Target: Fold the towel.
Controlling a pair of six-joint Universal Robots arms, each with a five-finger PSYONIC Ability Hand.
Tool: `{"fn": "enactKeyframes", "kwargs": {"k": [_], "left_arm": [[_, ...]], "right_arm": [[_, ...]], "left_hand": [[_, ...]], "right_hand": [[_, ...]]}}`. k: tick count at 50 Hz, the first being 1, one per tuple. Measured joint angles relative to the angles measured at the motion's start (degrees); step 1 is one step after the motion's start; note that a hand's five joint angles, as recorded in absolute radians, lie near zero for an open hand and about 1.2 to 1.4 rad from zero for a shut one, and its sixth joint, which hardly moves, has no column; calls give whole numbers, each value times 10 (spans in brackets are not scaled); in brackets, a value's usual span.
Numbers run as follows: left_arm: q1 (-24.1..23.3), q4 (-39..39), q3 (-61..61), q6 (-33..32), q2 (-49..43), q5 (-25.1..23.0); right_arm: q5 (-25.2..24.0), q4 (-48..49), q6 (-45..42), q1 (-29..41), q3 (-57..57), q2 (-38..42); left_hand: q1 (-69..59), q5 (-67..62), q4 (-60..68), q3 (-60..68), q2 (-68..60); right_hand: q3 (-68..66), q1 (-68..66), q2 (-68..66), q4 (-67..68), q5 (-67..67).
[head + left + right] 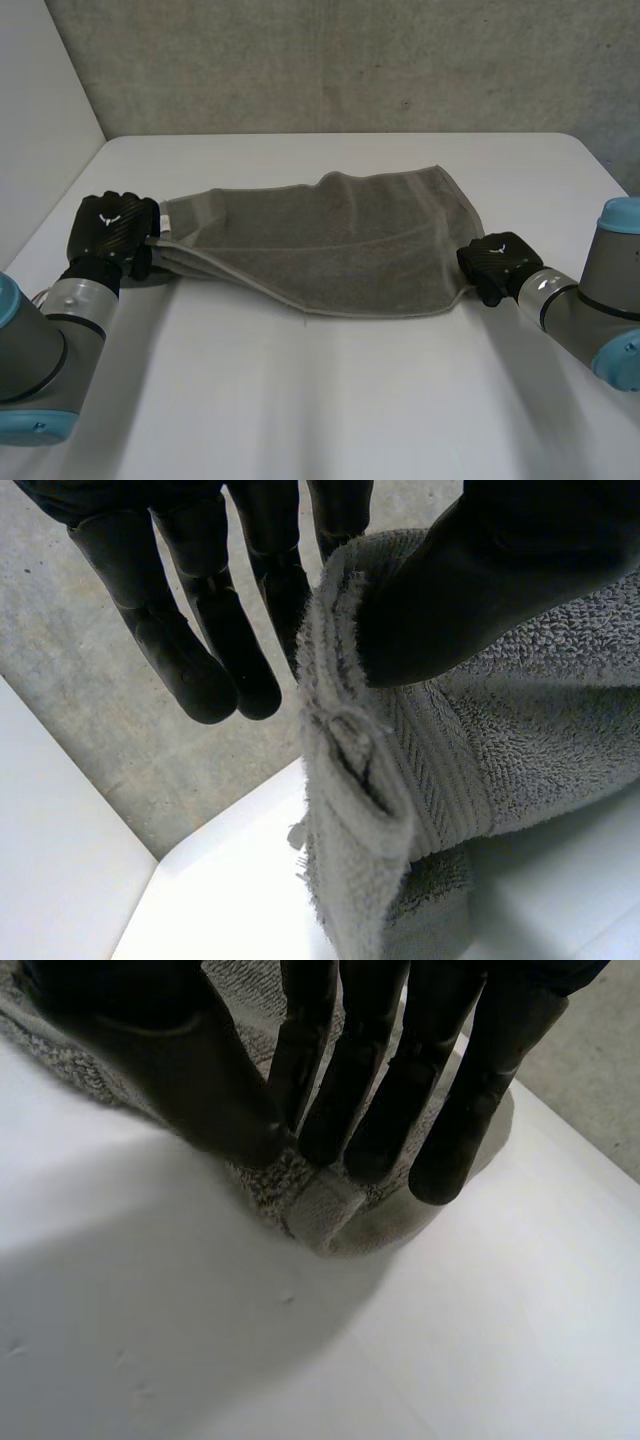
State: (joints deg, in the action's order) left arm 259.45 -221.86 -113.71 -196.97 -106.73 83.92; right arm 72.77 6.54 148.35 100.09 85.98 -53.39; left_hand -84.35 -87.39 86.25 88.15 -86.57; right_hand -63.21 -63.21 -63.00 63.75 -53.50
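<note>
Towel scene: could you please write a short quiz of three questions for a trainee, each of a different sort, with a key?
1. True or false: the towel lies crumpled in a ball in the middle of the table.
2. Where does the right hand hold the towel? A) at its middle B) at a corner of its right end C) nowhere, it hovers above
3. Fill in: the left hand pinches the towel's left end between its fingers and its ____.
Key: 1 false; 2 B; 3 thumb.
</note>
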Motion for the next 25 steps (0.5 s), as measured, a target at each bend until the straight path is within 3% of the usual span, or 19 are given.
{"fn": "enactKeyframes", "kwargs": {"k": [4,14,17,21,25], "left_arm": [[0,0,1,0,0,0],[0,0,2,0,-1,0],[0,0,2,0,-1,0],[0,0,3,0,-1,0],[0,-1,4,0,-4,0]], "right_arm": [[1,-4,-2,-1,-1,0],[1,-9,-4,1,1,-2],[1,-10,-6,2,1,-2],[1,-11,-8,0,2,-5],[0,-8,-4,-4,5,-17]], "left_hand": [[0,0,0,0,0],[0,0,0,0,0],[0,0,0,0,0],[0,0,0,0,0],[0,0,0,0,0]], "right_hand": [[97,101,81,-101,104],[115,118,110,-120,129],[92,92,89,-100,98],[-114,-121,-119,110,-117],[-132,-129,-128,130,-134]]}}
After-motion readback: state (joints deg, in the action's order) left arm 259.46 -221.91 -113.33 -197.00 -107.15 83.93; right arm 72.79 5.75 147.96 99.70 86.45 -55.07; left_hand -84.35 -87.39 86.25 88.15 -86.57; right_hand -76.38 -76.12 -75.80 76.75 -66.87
